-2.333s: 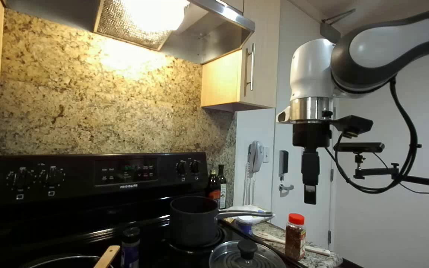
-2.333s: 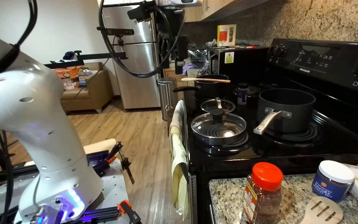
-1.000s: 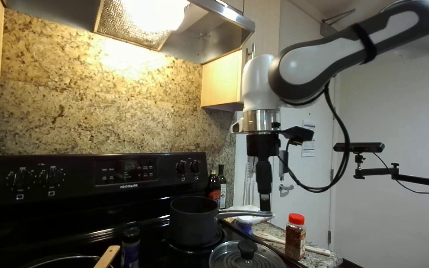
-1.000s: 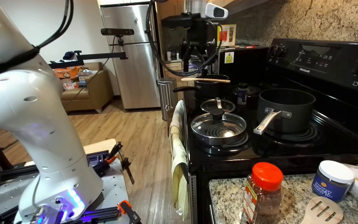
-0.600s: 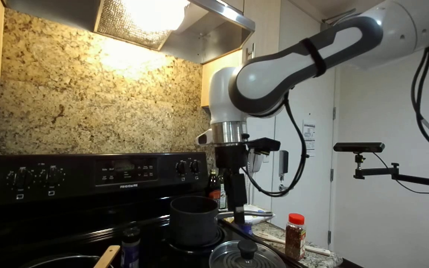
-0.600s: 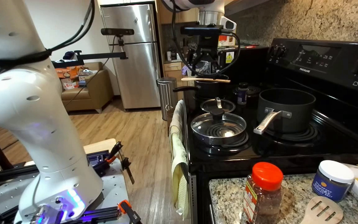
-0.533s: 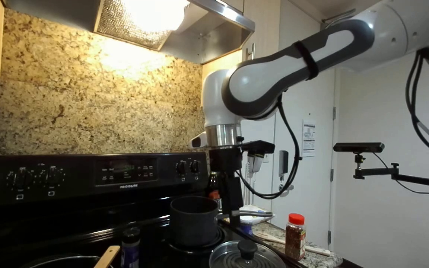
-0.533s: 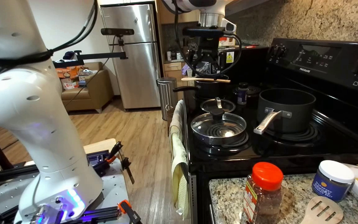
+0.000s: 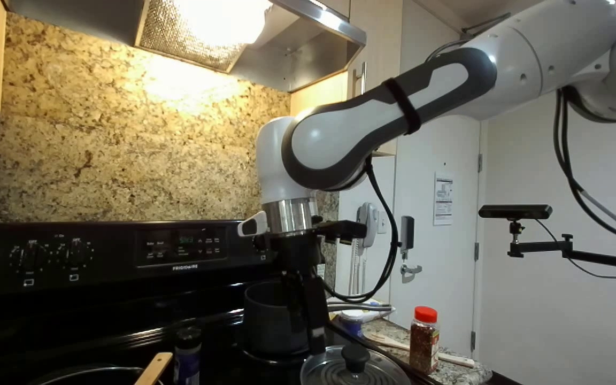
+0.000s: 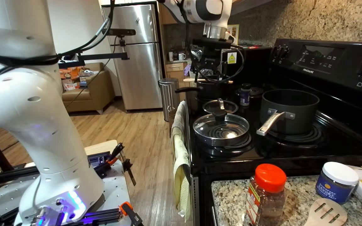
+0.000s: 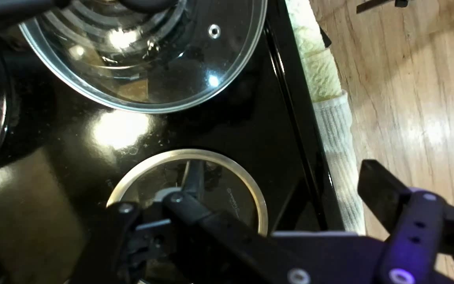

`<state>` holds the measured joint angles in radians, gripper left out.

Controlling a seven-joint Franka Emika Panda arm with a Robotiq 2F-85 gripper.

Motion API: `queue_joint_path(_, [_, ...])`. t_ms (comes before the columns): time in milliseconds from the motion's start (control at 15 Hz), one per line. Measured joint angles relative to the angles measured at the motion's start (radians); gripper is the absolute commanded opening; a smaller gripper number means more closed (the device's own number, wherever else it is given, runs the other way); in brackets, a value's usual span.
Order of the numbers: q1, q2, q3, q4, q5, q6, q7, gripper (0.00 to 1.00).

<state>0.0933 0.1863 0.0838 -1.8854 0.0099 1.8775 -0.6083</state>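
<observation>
A small glass lid (image 10: 220, 106) lies on the black Frigidaire stove (image 10: 347, 147) as I hang my gripper (image 10: 210, 76) overhead, jaws spread apart; a larger, black-knobbed lid (image 10: 223, 128) sits beside the small one, with a dark saucepan (image 10: 294, 113) and red-capped seasoning bottle (image 10: 266, 197) farther off.

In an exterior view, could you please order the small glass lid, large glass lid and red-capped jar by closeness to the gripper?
1. Small glass lid: on the stovetop, lower than the gripper.
2. Large glass lid: stovetop, nearer the countertop.
3. Red-capped jar: on the countertop.
</observation>
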Motion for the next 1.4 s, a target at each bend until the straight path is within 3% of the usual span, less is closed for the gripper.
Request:
queue_joint_path(333, [0.000,0.005,0.006,-0.001,-0.001,0.023,-0.021,1.00])
queue_joint_path(600, [-0.002,0.069,0.010,0.025,-0.018,0.113,-0.167,1.00])
queue_joint_path(1067, [-0.018,0.269,0.031,0.197,-0.020,0.130,-0.502,1.00])
queue_joint_path(1400, [-0.033,0.386,0.053,0.318,-0.009,0.131,-0.580,1.00])
